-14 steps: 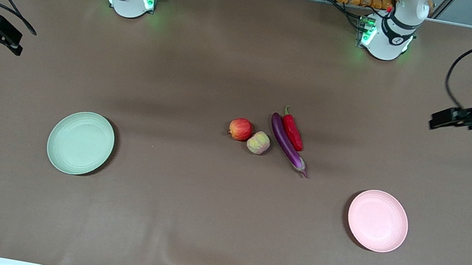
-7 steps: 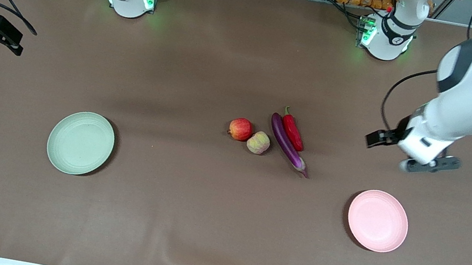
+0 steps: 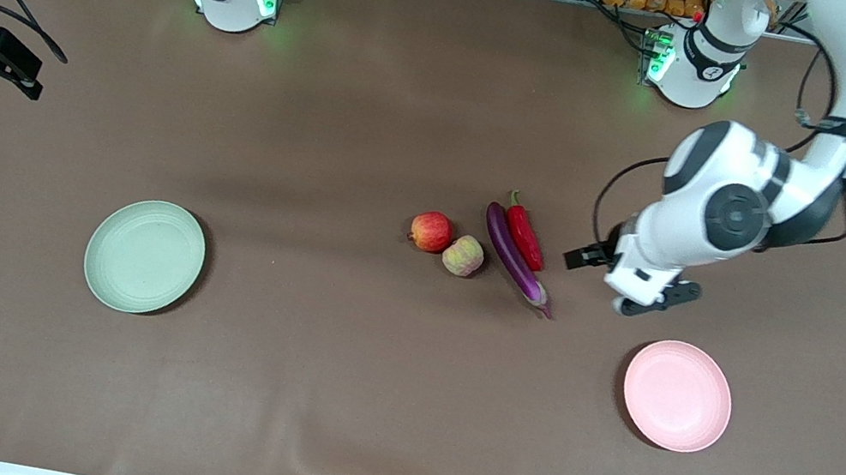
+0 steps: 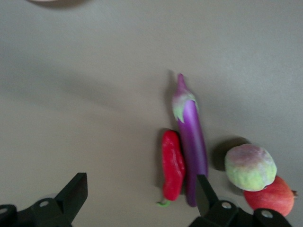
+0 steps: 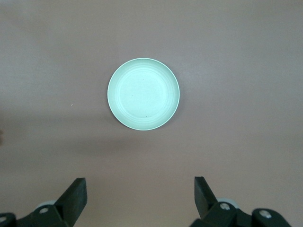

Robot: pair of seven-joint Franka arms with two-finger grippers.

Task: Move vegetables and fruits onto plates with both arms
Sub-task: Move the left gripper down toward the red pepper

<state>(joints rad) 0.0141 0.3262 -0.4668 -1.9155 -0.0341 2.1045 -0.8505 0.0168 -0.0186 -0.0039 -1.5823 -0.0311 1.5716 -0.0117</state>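
Eggplant (image 4: 191, 142) beside spread left pincer (image 4: 139, 196)

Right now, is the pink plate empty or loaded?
Empty: the pink plate shows only bare surface; eggplant and chili lie on the table.

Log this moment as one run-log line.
left pincer: open, over table beside eggplant and chili | right pincer: open, waiting | plates: unfilled

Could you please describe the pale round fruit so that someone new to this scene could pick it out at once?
Near the middle of the brown table, between the green plate and the pink plate, lies a cluster of four items. The pale round fruit touches the red apple, nearer the front camera. It alone is yellow-green with a pink blush.
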